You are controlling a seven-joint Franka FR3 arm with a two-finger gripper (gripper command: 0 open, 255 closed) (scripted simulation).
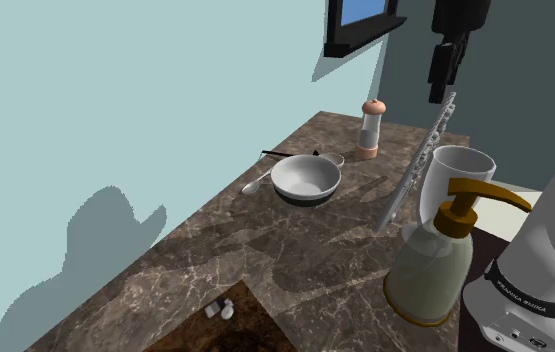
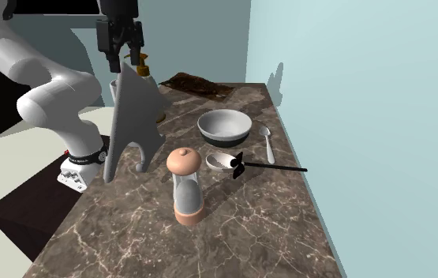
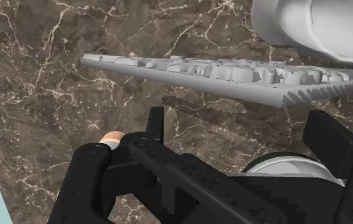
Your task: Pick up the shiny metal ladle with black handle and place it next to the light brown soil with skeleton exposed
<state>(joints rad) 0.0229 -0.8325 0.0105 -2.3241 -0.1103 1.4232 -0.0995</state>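
The ladle (image 2: 237, 164) (image 1: 331, 158) lies flat on the brown marbled counter (image 1: 295, 260), close to the edge that meets the pale blue wall (image 1: 145, 90). Its shiny cup is just beside a grey bowl (image 2: 224, 125) (image 1: 305, 178), and its thin black handle points toward the wall. A small spoon (image 2: 267, 142) (image 1: 258, 183) lies near it, also by the wall, on the other side of the handle from a grinder (image 2: 186, 185) (image 1: 370, 130) with a pinkish round top, which stands upright. The patch of brown soil (image 2: 197, 83) (image 1: 240, 325) is at the other end of the counter, well apart from the ladle, with the grey bowl between them; some small white bone pieces (image 1: 222, 309) show on it. A large flat grey slab (image 2: 130, 126) (image 1: 415, 165) (image 3: 232, 73) with a toothed edge stands tilted on the counter, on the side away from the wall. The gripper (image 2: 124, 57) (image 1: 443, 72) hangs high above the counter, just over the top of this slab, and far from the ladle. Its two black fingers stand apart and nothing is clasped between them. Near the arm's base stand a soap dispenser (image 1: 435, 260) with a golden pump and, behind it, a white cup (image 1: 462, 170).
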